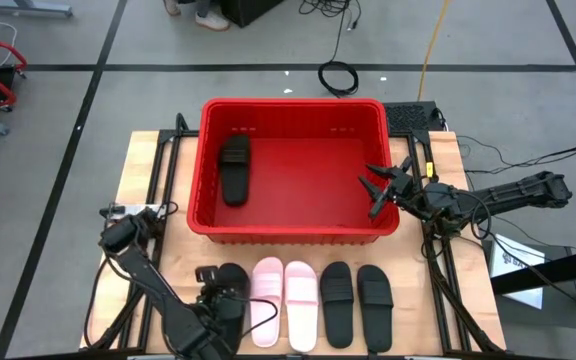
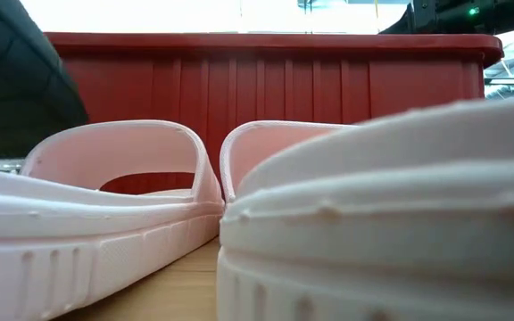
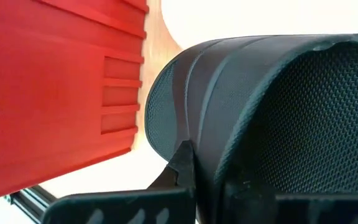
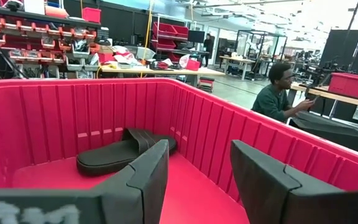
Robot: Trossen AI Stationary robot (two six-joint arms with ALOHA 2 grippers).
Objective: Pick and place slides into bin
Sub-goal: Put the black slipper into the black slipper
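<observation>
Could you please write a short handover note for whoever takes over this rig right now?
Left gripper: shut on the leftmost black slide at the left end of the front row; the slide fills the left wrist view, lifted off the table.
Right gripper: open and empty, over the right end of the bin, inside its rim.
Done: one black slide in the bin, lying near its left wall.
Left: five slides in front of the bin, namely the gripped black one, two pink slides and two black slides on the right.
</observation>
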